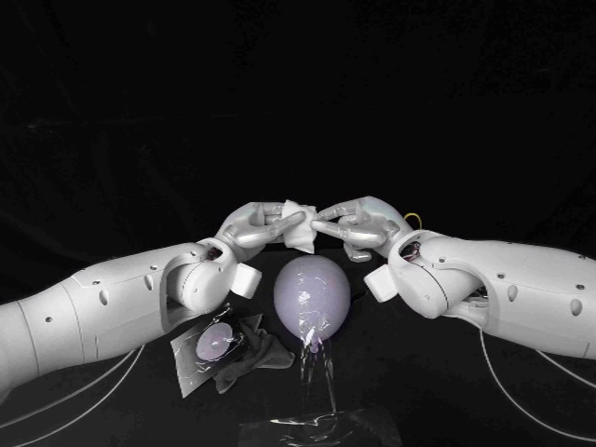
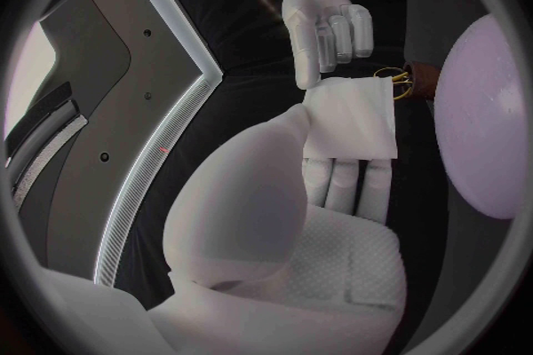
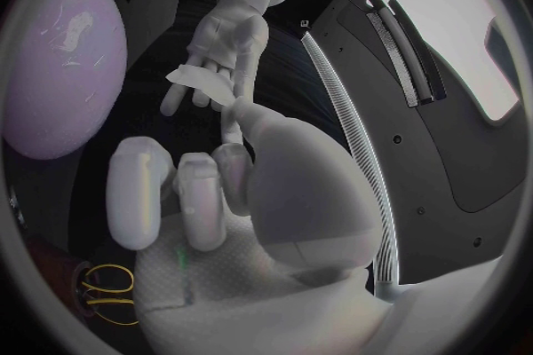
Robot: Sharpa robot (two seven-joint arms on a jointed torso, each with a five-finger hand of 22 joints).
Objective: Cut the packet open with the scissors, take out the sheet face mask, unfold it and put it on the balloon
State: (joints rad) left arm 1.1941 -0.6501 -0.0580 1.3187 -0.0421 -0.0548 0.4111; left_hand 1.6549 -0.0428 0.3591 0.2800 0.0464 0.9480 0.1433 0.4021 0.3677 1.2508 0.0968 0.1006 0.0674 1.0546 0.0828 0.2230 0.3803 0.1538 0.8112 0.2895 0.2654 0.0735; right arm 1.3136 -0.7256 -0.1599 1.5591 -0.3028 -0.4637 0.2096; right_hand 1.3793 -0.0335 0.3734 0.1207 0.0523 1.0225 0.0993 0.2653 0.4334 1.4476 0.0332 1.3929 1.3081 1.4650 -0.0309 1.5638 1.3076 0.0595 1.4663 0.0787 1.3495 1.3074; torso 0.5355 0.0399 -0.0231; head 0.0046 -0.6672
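Nearest on the black surface [image 1: 406, 382] stands a clear stand [image 1: 312, 424], and its stem seems to carry the balloon. Near left of it lies the packet [image 1: 215, 352], flat and crumpled, so the cutting looks done. The pale lilac balloon [image 1: 312, 296] stands in the middle, its rounded end pointing far.

Just beyond the balloon and above it, the two hands meet on the sheet mask [image 1: 295, 226], a small white wad with its layers folded together. The left robot hand [image 1: 261, 226] pinches its left side, with the fingers behind the sheet and the cloth draped over them. The right robot hand [image 1: 358, 223] has its fingertips closed on the right edge. The yellow handles of the scissors [image 1: 413, 220] show just behind that hand, far right.

The step in hand is probably the unfolding. The mask is likely light, limp and wet, so its layers will cling together and may slip from smooth fingers. It could also tear at the cut-outs if pulled hard. The best hold is on one outer layer at opposite edges or corners, drawn apart slowly. The balloon is light and may rock on its stand, so the sheet should be laid on gently.
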